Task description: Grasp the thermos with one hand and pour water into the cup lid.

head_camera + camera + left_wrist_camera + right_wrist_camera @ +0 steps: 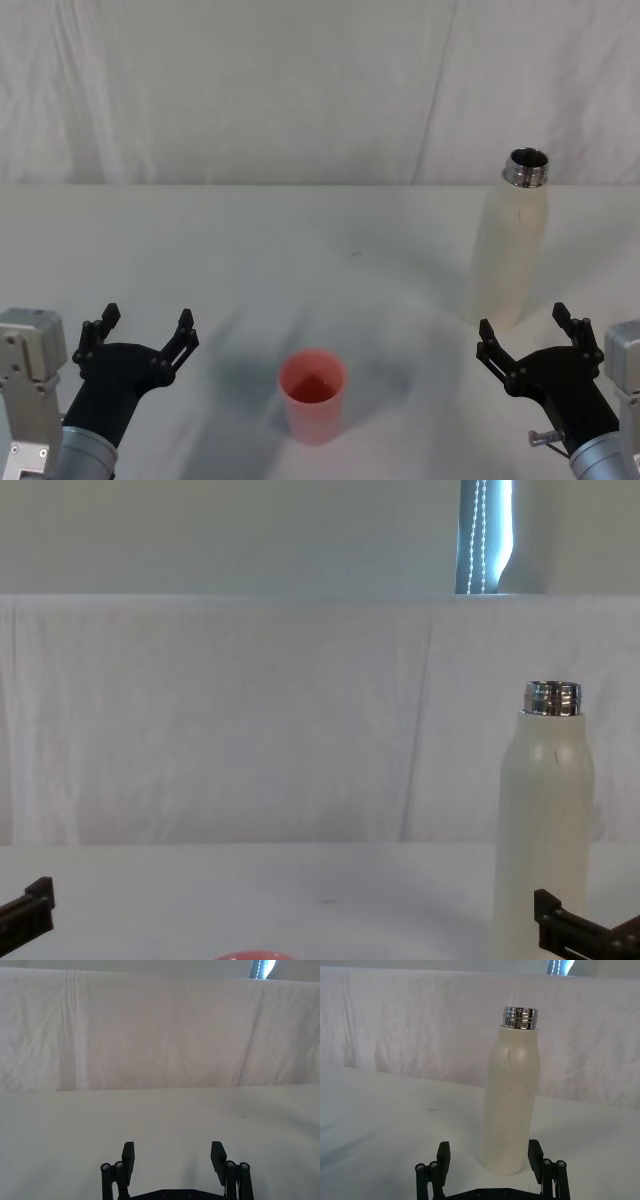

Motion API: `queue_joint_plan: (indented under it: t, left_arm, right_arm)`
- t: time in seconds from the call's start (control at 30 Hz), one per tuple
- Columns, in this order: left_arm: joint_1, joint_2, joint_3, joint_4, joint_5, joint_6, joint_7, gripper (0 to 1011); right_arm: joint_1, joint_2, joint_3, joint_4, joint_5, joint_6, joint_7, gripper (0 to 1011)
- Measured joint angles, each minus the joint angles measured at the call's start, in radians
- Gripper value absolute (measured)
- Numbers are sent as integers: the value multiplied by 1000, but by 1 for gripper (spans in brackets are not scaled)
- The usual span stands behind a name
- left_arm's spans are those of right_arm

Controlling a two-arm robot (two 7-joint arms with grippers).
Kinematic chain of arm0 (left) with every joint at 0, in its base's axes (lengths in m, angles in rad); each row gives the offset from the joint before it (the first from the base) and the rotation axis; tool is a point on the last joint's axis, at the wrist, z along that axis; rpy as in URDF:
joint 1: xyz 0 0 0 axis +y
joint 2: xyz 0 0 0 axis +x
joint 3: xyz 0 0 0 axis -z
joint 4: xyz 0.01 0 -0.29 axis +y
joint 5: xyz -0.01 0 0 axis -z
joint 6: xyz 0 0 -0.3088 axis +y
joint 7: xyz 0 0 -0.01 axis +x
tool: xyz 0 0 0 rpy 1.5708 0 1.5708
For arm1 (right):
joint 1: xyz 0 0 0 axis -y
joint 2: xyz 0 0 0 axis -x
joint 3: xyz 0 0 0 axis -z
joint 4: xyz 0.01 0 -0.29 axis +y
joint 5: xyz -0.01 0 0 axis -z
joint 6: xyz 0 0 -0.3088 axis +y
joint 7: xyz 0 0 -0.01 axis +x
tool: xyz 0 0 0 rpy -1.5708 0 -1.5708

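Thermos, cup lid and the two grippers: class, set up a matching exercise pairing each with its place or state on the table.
Column A:
1. thermos
2. cup lid
3. left gripper
4. right gripper

Column B:
a. open, just short of the bottle
b. upright, uncapped, far right
c. open, nothing before it
d. pink, near centre front

Pairs: 1-b, 2-d, 3-c, 4-a

No readable text, labels, brands, numbers or signs on anything here.
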Motion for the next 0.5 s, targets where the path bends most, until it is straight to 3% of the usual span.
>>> queue_joint_plan:
  t: [0.5]
  left_arm:
    - [0, 0, 0, 0, 0, 0, 0, 1001]
  right_arm:
    - [0, 0, 0, 0, 0, -1, 0, 1001]
